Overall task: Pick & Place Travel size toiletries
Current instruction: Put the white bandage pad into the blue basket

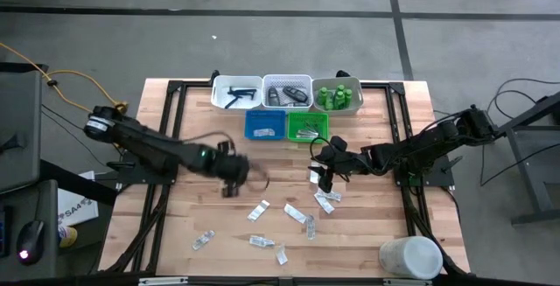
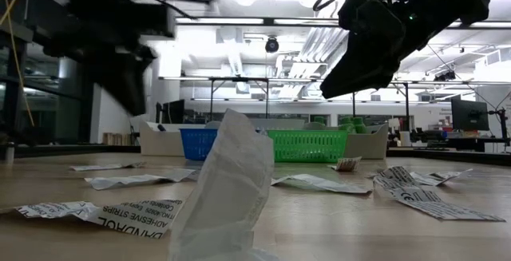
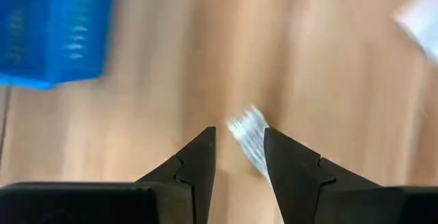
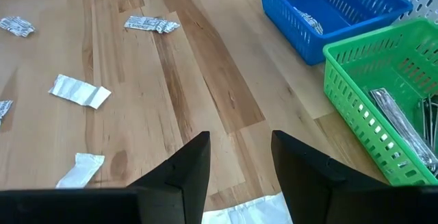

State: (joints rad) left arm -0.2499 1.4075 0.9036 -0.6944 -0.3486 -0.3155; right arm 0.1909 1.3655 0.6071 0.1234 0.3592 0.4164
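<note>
Flat white and clear packets with printed text lie scattered, crinkled, on the wooden surface. Left gripper: fingers spread above a blurred clear packet. Right gripper: fingers spread, empty, over a white packet near the green basket.

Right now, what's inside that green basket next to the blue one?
The green basket holds flat silvery-clear packets lying along its bottom, with thin dark sticks beside them. Its mesh wall and the picture's edge hide the rest, so I can't count them.
</note>
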